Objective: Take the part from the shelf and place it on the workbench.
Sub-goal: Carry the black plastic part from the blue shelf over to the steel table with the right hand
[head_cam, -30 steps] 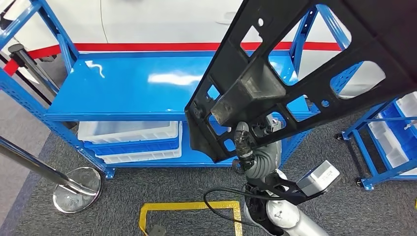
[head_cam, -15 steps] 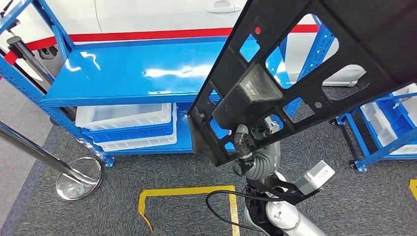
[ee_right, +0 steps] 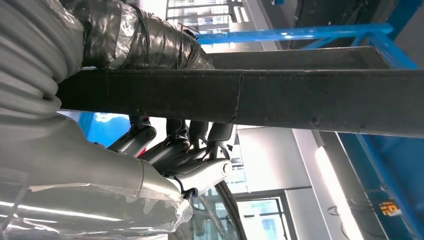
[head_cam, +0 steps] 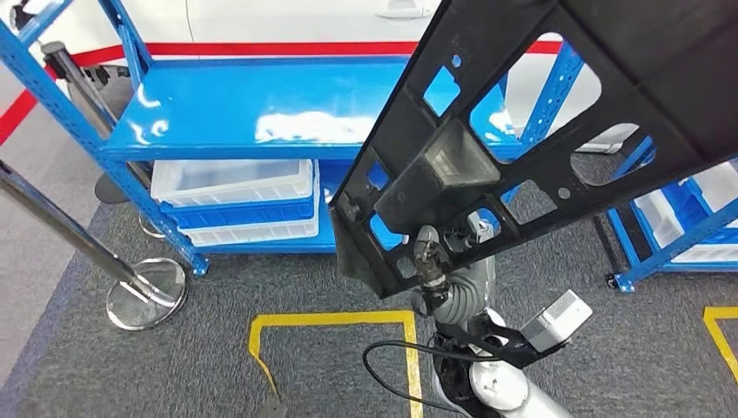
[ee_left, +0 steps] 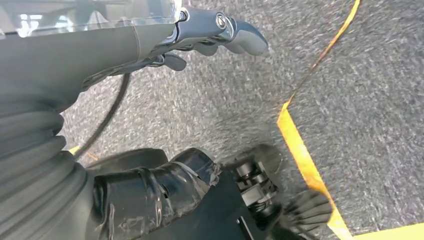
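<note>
The part [head_cam: 540, 113] is a large black frame plate with cut-out openings, raised close in front of the head camera and tilted. My right hand [head_cam: 429, 254] grips its lower edge from beneath. In the right wrist view the part's edge [ee_right: 260, 100] runs between the taped thumb and the dark fingers [ee_right: 175, 142] of my right hand [ee_right: 165, 145]. My left hand [ee_left: 200, 35] hangs over the grey carpet and holds nothing. The blue shelf [head_cam: 261, 104] stands behind the part with its top board bare.
White bins [head_cam: 231, 187] sit on the shelf's lower level. A chrome stanchion base [head_cam: 146, 294] and slanted pole stand at the left. Another blue rack [head_cam: 670, 235] with white bins is at the right. Yellow floor tape [head_cam: 331, 320] and a black cable [head_cam: 392, 366] lie below.
The whole picture has shifted, so the camera has moved: shelf, stanchion and yellow tape now sit higher in the picture. My right hand still holds the part in the same pose.
</note>
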Controlling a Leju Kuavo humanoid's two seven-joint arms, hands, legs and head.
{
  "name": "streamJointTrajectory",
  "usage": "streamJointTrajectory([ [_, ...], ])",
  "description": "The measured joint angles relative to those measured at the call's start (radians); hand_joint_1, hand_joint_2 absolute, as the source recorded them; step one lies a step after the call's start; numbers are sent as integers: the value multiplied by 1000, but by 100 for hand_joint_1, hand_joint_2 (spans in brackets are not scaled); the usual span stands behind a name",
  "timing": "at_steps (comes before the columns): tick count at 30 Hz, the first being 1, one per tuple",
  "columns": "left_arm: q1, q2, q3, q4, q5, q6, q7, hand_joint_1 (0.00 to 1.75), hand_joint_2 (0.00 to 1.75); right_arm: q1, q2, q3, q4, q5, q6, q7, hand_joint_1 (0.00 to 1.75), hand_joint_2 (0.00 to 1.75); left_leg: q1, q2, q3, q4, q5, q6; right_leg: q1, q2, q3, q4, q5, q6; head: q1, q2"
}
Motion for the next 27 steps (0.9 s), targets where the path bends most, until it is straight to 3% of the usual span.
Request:
streamJointTrajectory([
  [1, 1, -1, 0, 0, 1, -1, 0, 0, 175, 0, 0, 0, 0, 1, 0, 0, 175, 175, 0, 1, -16, 3, 10, 1, 0, 0, -14, 63, -36, 1, 2, 0],
  [2, 2, -1, 0, 0, 1, -2, 0, 0, 175, 1, 0, 0, 1, 2, 0, 0, 175, 175, 0, 1, -31, 7, 19, 0, 0, 0, -19, 112, -46, 2, 3, 0],
  [4, 4, -2, 0, 0, 1, -2, 0, 0, 175, 1, 0, 0, 1, 3, -1, 0, 175, 175, 2, 2, -64, 22, 32, -5, -1, 0, 6, 133, -8, 6, 4, 0],
  [5, 5, -2, 0, 0, 1, -2, 0, 0, 175, 1, 0, 0, 1, 4, -1, 0, 175, 175, 3, 0, -80, 33, 37, -8, -3, 1, 43, 96, 19, 8, 4, 0],
  [6, 5, -2, 0, 0, 1, -2, 1, 0, 175, 1, 0, 0, 1, 5, -1, 0, 175, 175, 3, -3, -97, 46, 40, -13, -5, 9, 90, 36, 28, 8, 4, 0],
  [8, 3, -2, 1, 0, -2, -2, 3, 0, 175, 1, 0, 0, 1, 11, -2, 2, 175, 175, 2, -12, -125, 74, 46, -24, -6, 30, 163, -72, 7, 4, 4, 0],
  [9, 3, -2, 1, 0, -4, -2, 5, 0, 175, 1, 1, 0, 2, 16, -3, 5, 175, 175, 1, -18, -134, 83, 50, -30, -5, 38, 178, -99, -8, 0, 4, 0],
  [11, 3, -1, 1, 0, -9, -1, 10, 0, 175, 2, 1, 0, 4, 24, -6, 10, 175, 175, 2, -26, -143, 89, 60, -40, -5, 26, 173, -105, -7, -13, 6, 0],
  [13, 6, -1, 1, 0, -10, -1, 13, 0, 175, 1, 2, 0, 6, 28, -6, 13, 175, 175, 7, -24, -161, 120, 32, -52, -8, 10, 165, -106, 4, -28, 3, 0],
  [16, 7, 0, 1, 0, -12, -1, 16, 0, 175, 1, 3, 0, 8, 30, -6, 14, 175, 175, 15, -15, -219, 282, -75, -72, -9, -16, 150, -106, 16, -39, -3, 0],
  [17, 7, 0, 1, 0, -12, -2, 18, 0, 175, 1, 4, 0, 9, 31, -6, 14, 175, 175, 17, -13, -233, 331, -93, -75, -8, -24, 145, -105, 19, -40, -2, 0],
  [18, 8, 0, 1, 0, -13, -4, 21, 0, 175, 1, 4, 0, 10, 31, -6, 14, 175, 175, 19, -11, -232, 350, -93, -77, -7, -34, 142, -104, 20, -39, -3, 0],
  [19, 9, 0, 1, 0, -14, -5, 23, 0, 175, 1, 4, 0, 11, 32, -6, 14, 175, 175, 19, -9, -213, 333, -76, -76, -6, -42, 139, -103, 21, -39, -3, 0],
  [21, 9, 0, 1, 0, -16, -8, 26, 0, 175, 0, 4, 0, 11, 34, -5, 15, 175, 175, 16, 15, -132, 210, -27, -65, -5, -60, 139, -102, 22, -38, -3, 0],
  [23, 5, 0, 1, 0, -18, -8, 27, 0, 175, -2, 6, 0, 12, 35, -5, 15, 175, 175, 2, 50, -70, 103, -9, -49, -2, -75, 140, -106, 24, -32, -2, 0],
  [24, 4, 0, 2, 0, -18, -8, 28, 0, 175, -3, 6, 0, 12, 35, -5, 15, 175, 175, -4, 58, -60, 80, -11, -43, -1, -83, 140, -109, 26, -27, -2, 0],
  [26, 4, 0, 2, 0, -17, -9, 33, 0, 175, -5, 6, 0, 14, 36, -5, 16, 175, 175, -8, 43, -59, 65, -2, -29, -1, -97, 143, -118, 30, -14, -2, 0],
  [27, 6, 0, 2, 0, -16, -10, 35, 0, 175, -6, 6, 0, 16, 36, -5, 16, 175, 175, -5, 34, -55, 52, 5, -24, -1, -89, 143, -118, 27, -9, -1, 0],
])
